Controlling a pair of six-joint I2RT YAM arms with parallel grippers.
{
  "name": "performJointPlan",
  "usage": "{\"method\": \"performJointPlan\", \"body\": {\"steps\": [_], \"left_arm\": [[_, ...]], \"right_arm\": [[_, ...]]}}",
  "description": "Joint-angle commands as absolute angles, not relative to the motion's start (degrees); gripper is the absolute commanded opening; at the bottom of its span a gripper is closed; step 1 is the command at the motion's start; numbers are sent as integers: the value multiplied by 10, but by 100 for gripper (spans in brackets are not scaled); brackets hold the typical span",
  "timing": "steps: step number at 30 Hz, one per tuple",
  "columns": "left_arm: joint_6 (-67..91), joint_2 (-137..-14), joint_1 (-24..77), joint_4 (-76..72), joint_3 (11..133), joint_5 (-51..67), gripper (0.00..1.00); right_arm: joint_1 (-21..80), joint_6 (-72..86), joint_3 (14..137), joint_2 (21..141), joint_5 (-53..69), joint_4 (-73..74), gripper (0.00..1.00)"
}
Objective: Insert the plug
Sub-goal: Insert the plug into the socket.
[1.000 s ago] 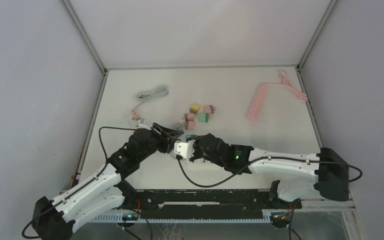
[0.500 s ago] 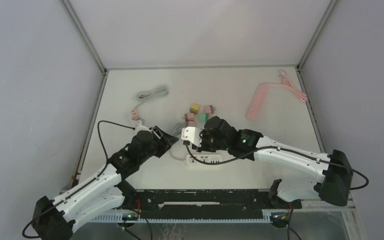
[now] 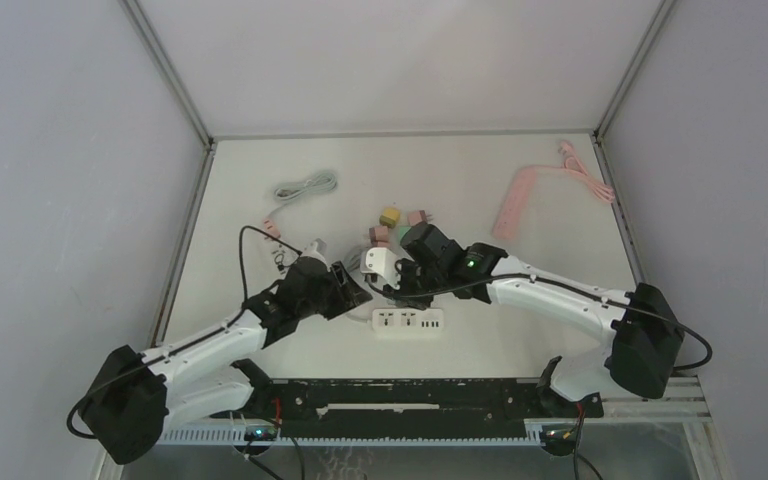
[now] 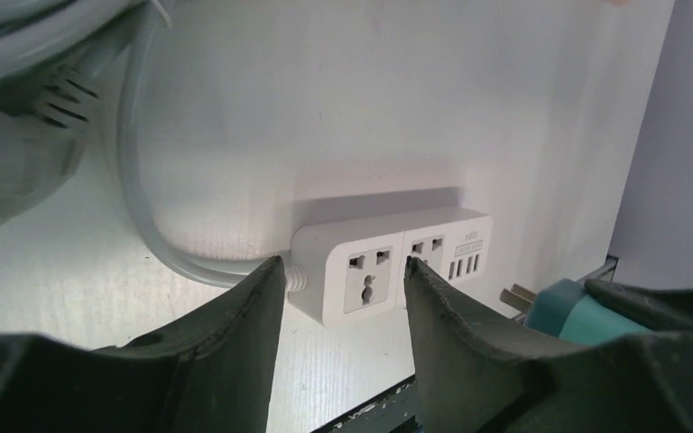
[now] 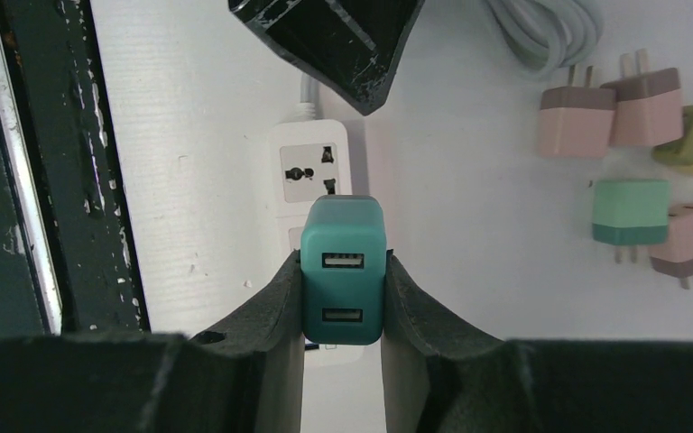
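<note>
1. Picked up already: the small teal block plug with two USB holes (image 5: pixel 343 271). Pinched on both sides by the right gripper (image 5: pixel 343 262), closed snug on it.
2. Not pushed in yet. Held in the air just over the white plastic power strip (image 3: pixel 408 322), near its middle, with a gap below as far as can be seen.
3. Hanging near the cord end of the strip: the left gripper (image 4: pixel 343 264), spread wide with nothing inside. Maybe there to hold the strip down, but only a guess.
4. Left to do: line up the flat metal pins (image 4: pixel 516 296) with a socket, then press down all the way.
5. Pointing of the plug: USB face up toward the right wrist camera, pins away from it, down at the strip.
6. Long side of that USB face: in line with the long way of the strip. Depth from face to pins: too hidden to tell.
7. Long way of the strip: side to side near the front edge of the pale table (image 3: pixel 460 180), sockets facing up, pale grey cord (image 4: pixel 144 207) leaving at its left end.
8. Farther back, not in use: a little bunch of pink, yellow and green block plugs (image 3: pixel 392 226).
</note>
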State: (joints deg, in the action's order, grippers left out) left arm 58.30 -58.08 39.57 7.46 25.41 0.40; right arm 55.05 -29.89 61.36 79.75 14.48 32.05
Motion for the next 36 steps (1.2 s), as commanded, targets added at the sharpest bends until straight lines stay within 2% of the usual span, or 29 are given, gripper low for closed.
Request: {"method": "performJointPlan", "body": {"steps": [1, 11, 36], "left_arm": [[555, -599, 388, -3, 221, 68, 54], [565, -663, 361, -114, 176, 168, 49], [544, -751, 340, -155, 156, 199, 38]], "right_arm": [[542, -287, 641, 811, 189, 302, 0], [535, -291, 661, 864, 223, 307, 0], [533, -331, 673, 948, 239, 280, 0]]}}
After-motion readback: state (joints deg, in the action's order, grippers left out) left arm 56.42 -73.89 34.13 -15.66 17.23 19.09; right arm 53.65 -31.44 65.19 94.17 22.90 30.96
